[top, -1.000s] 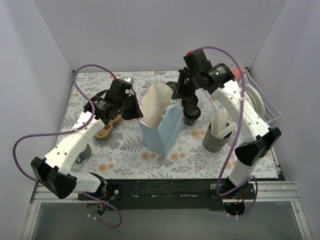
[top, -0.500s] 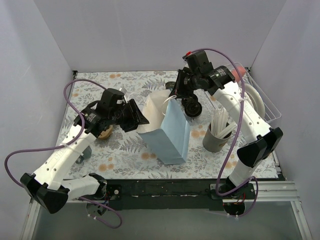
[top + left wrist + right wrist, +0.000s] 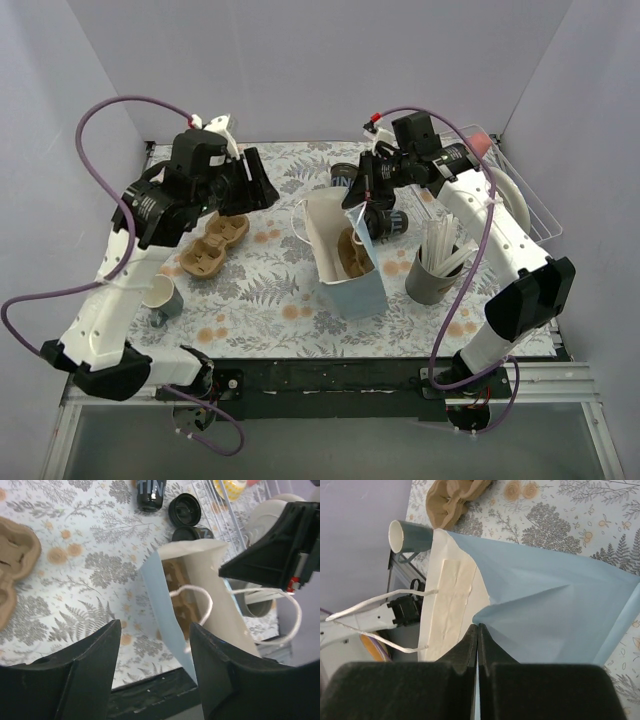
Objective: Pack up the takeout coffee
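Note:
A light-blue paper bag (image 3: 352, 283) stands open mid-table with a brown cup carrier (image 3: 352, 250) inside it. My right gripper (image 3: 360, 215) is shut on the bag's right rim, and its jaws pinch the blue paper (image 3: 478, 626). My left gripper (image 3: 257, 186) hangs open and empty above the table, left of the bag (image 3: 200, 605). One takeout coffee (image 3: 343, 178) stands upright behind the bag, its white lettering showing (image 3: 151, 490). Another black cup (image 3: 388, 223) lies on its side just right of the bag, under my right arm; its black lid (image 3: 184, 509) shows beyond the bag.
A second brown carrier (image 3: 210, 245) lies on the table at left. A grey mug (image 3: 160, 297) sits near the left front. The grey holder with white utensils (image 3: 432, 272) stands right of the bag. A wire rack (image 3: 530, 205) holding a plate fills the far right.
My left gripper let go of the bag, opened, and pulled up and back to the left. The bag swung upright and shifted right, still pinched by the right gripper.

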You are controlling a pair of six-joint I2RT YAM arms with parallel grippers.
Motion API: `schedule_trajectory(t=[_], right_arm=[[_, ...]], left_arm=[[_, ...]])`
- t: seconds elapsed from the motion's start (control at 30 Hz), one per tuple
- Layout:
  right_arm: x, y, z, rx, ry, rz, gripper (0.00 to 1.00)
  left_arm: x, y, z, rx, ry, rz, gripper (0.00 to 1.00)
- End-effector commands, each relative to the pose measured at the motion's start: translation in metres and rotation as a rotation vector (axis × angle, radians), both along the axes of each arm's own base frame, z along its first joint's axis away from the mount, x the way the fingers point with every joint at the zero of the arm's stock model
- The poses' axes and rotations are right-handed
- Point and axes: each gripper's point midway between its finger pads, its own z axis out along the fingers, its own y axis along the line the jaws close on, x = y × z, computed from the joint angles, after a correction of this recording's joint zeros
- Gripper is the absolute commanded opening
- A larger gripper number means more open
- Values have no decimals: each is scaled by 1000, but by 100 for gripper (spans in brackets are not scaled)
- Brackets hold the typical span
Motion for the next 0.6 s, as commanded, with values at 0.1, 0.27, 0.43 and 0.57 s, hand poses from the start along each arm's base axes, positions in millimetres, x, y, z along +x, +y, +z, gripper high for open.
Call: schedule_trajectory(t=[0.1, 0.27, 0.43, 0.57], right_arm=[[-29, 11, 12, 128, -57, 316, 1], [-32, 13, 24, 157, -95, 341, 1], [-39, 14, 28, 192, -89, 367, 1], [-40, 13, 30, 194, -93, 367, 1]], left_arm=[[47, -23, -9, 169, -94, -163, 56], [51, -54, -9, 139, -116, -343, 56], [49, -65, -31, 150, -95, -440, 57], [51, -67, -46, 170, -77, -462, 56]])
